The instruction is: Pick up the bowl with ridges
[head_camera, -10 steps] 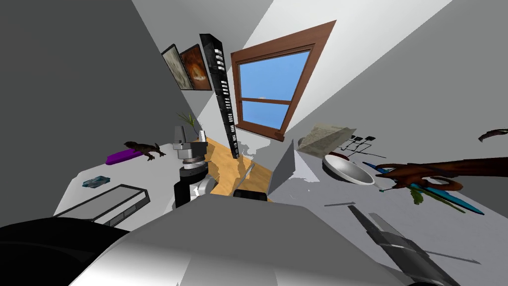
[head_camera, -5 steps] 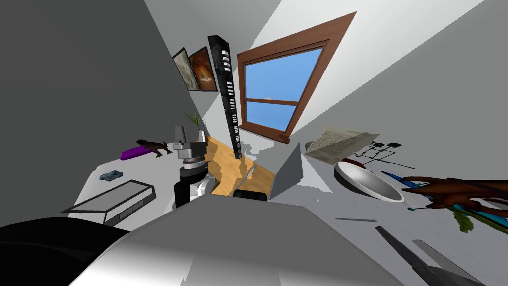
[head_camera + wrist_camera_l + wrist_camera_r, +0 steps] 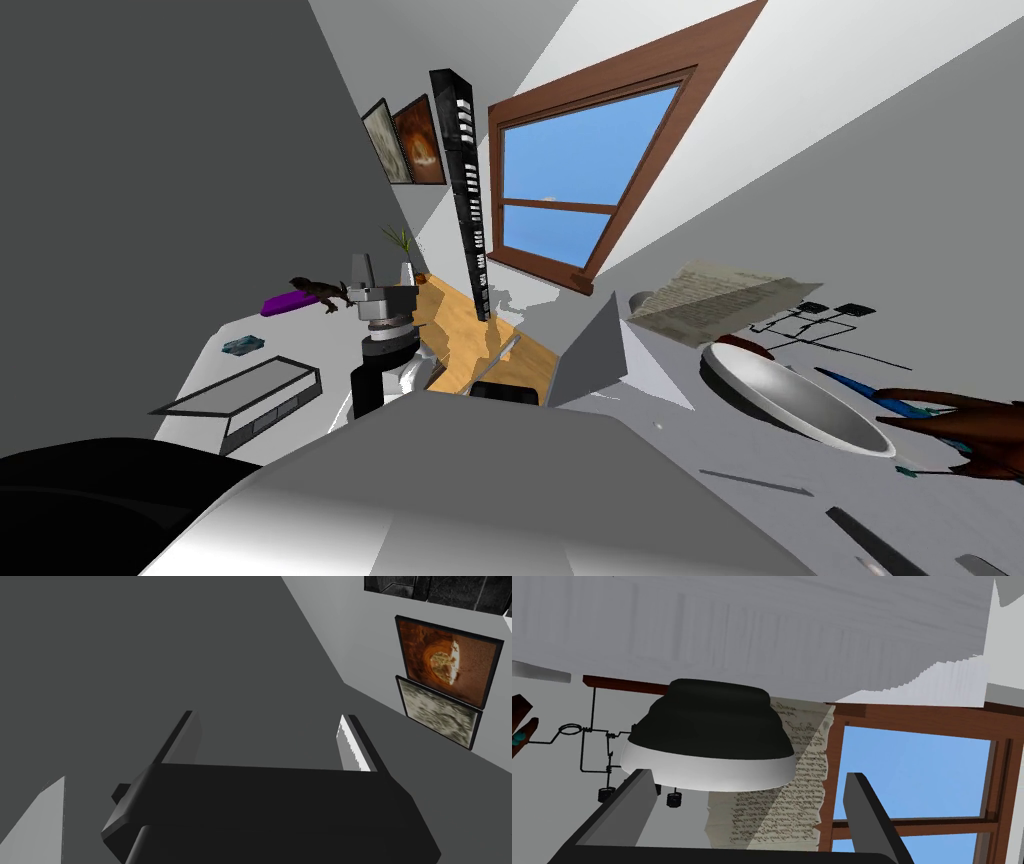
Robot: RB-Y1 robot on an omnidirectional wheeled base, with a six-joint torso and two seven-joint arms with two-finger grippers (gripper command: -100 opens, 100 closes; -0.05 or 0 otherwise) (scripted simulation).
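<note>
The ridged bowl (image 3: 790,400) is white inside and lies on the white tabletop (image 3: 700,450) to my right. In the right wrist view the bowl (image 3: 707,736) shows a dark stepped underside and a white rim, just beyond my right gripper (image 3: 751,773). Those fingers are open with nothing between them, and the bowl is nearer one finger. In the head view the right gripper (image 3: 503,352) sits near the lower right edge. My left gripper (image 3: 365,268) is raised to the left, open (image 3: 268,714) and empty.
A written sheet (image 3: 725,295) and a black wire figure (image 3: 810,320) lie behind the bowl. A brown branch-like thing (image 3: 950,425), blue sticks (image 3: 860,385) and a grey blade (image 3: 880,540) lie close by. To my left, another table carries a grey box (image 3: 250,395) and a purple item (image 3: 290,302).
My head view has swung, so the bowl now looks larger and lies farther right and lower. My left gripper keeps its place above my chest.
</note>
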